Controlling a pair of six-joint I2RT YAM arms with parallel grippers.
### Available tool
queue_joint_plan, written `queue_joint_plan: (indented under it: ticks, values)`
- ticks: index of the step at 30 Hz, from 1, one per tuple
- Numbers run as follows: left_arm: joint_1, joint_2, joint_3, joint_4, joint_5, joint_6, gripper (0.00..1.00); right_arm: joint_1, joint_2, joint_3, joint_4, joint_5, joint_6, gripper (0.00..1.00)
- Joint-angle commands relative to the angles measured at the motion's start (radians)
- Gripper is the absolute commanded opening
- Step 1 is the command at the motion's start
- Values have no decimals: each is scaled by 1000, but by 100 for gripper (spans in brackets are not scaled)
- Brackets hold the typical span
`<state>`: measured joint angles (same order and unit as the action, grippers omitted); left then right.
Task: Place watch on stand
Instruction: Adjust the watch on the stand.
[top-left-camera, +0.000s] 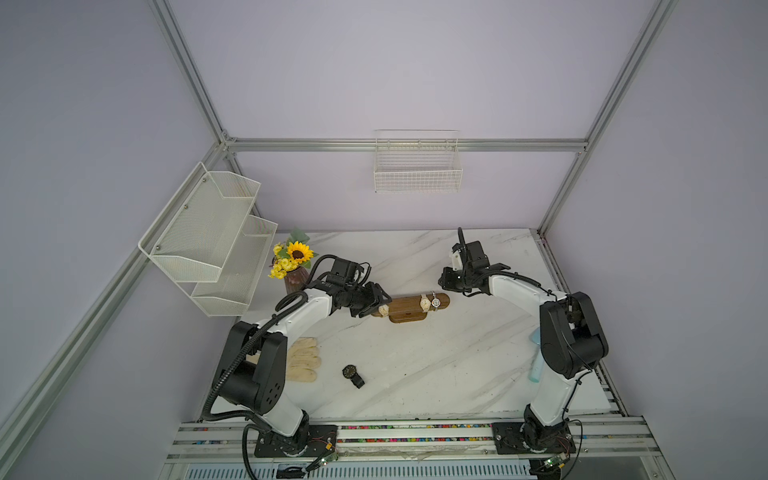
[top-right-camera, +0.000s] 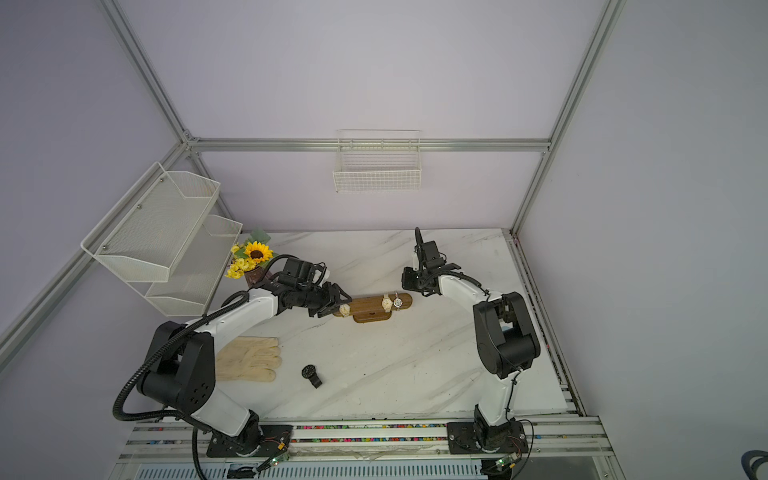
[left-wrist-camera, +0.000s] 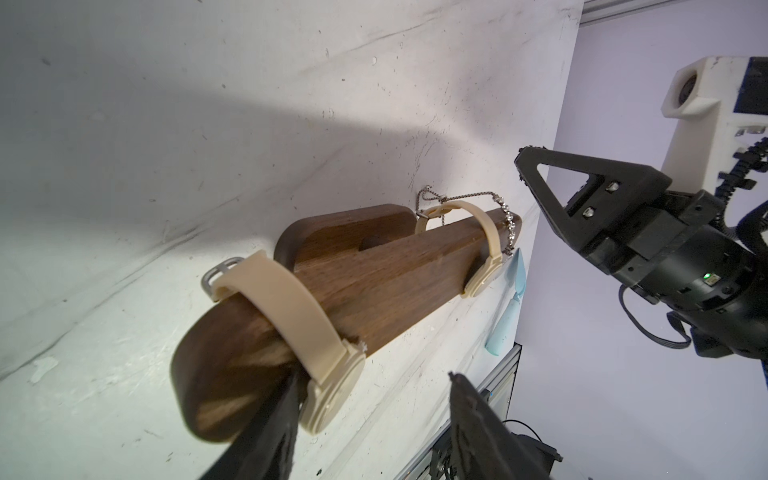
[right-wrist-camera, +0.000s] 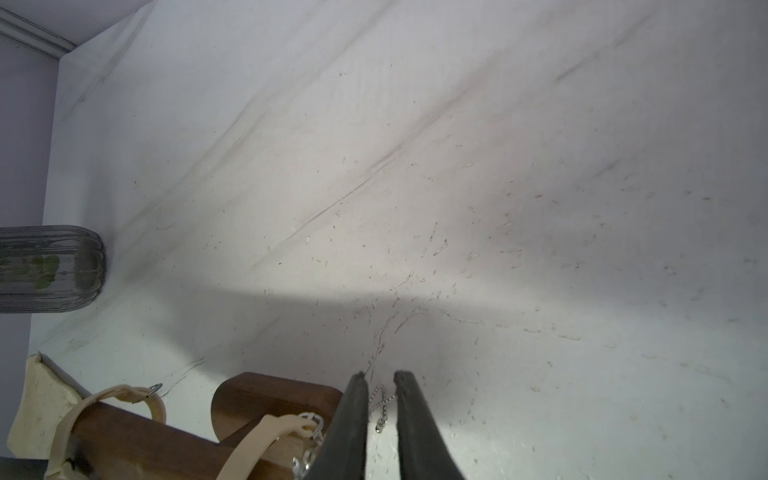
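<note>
Dials: too small to read in both top views. The beige watch (left-wrist-camera: 286, 299) is strapped round the left end of the stand (left-wrist-camera: 374, 274), its case just beside one finger of the left gripper (left-wrist-camera: 374, 376). That gripper's jaws stand apart, clamping nothing. Near the stand's other end the right gripper (right-wrist-camera: 379, 376) has its jaws almost together, with nothing in the narrow gap. A black watch (top-left-camera: 352, 374) lies on the scuffed, white, marble-patterned table (top-left-camera: 457, 353). Room: lavender walls, aluminium frame.

Stand (top-left-camera: 405, 304) central, loose watch (top-left-camera: 352, 374) before it
</note>
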<state>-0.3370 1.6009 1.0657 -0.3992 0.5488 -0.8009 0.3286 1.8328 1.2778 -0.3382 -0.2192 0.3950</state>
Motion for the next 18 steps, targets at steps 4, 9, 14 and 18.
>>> queue_joint_plan:
  ticks: [4, 9, 14, 18]
  values:
    - [-7, 55, 59, 24, 19, 6, 58, 9, 5, -4, -7, 14, -13, 18]
    - [-7, 69, 98, 20, 37, 20, 57, 9, 11, -3, -4, 14, -12, 18]
    - [-6, 77, 114, 20, 53, 19, 57, 9, 24, 7, -4, 17, -8, 17]
    - [-5, 64, 114, 0, 57, 33, 57, 9, 18, 12, -14, 21, -9, 18]
